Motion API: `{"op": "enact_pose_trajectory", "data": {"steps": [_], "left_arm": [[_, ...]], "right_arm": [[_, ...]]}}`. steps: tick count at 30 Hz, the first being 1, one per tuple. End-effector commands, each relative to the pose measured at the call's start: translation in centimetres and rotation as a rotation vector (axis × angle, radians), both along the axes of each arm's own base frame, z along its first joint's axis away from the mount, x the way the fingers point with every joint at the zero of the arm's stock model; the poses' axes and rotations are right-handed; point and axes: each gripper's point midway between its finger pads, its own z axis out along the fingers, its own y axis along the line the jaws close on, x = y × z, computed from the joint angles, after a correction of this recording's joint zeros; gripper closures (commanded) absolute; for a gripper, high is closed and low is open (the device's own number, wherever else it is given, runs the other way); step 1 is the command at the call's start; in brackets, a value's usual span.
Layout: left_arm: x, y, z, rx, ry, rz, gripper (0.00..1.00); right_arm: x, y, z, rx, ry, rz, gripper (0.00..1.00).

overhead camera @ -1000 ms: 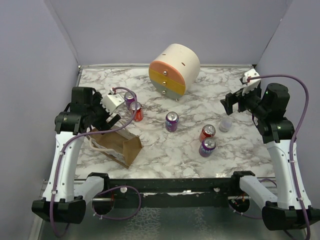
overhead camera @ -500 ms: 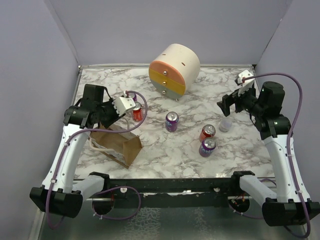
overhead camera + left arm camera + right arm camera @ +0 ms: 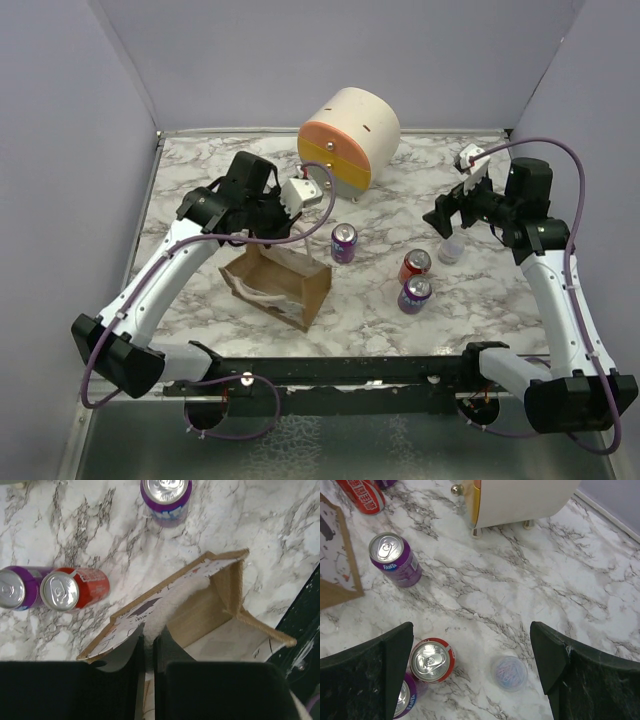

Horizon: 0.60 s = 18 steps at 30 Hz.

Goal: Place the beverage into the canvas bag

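1. Step looks like moving the canvas bag [image 3: 312,292] toward the cans. The bag sits toward the worktop's front edge, left of centre. Pull the pinched handle gently so the bag moves right.
2. Left gripper [image 3: 148,641]: fingers almost together, clamped on the bag's handle.
3. Right gripper [image 3: 472,652]: fingers wide apart, holding nothing, above the red can [image 3: 431,661].
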Motion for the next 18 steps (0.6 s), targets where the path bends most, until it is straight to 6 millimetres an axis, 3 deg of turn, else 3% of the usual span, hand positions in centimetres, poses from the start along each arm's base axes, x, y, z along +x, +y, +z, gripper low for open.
{"op": "enact_pose_trajectory", "data": {"steps": [1,5,10,13,18], "left_arm": [[1.3,-3.3,2.2,-0.129,0.037,0.098,1.0],[2.1,-4.1,2.5,-0.171,0.064,0.154,1.0],[0.8,-4.2,2.1,-0.178,0.089,0.109,0.98],[0.1,-3.7,1.5,-0.167,0.081,0.082,0.89],[-1.3,-3.3,1.6,-0.167,0.064,0.025,0.61]], "right_arm": [[-0.8,1.5,-0.2,0.005,0.003,0.114,0.0],[-1.4,1.8,-1.4,-0.009,0.014,0.158,0.0],[-1.7,1.6,-3.5,-0.024,0.054,0.163,0.0],[-2.2,1.7,-5.2,-0.032,0.096,0.172,0.0],[-3.2,2.4,-7.8,-0.072,0.162,0.208,0.01]]}}
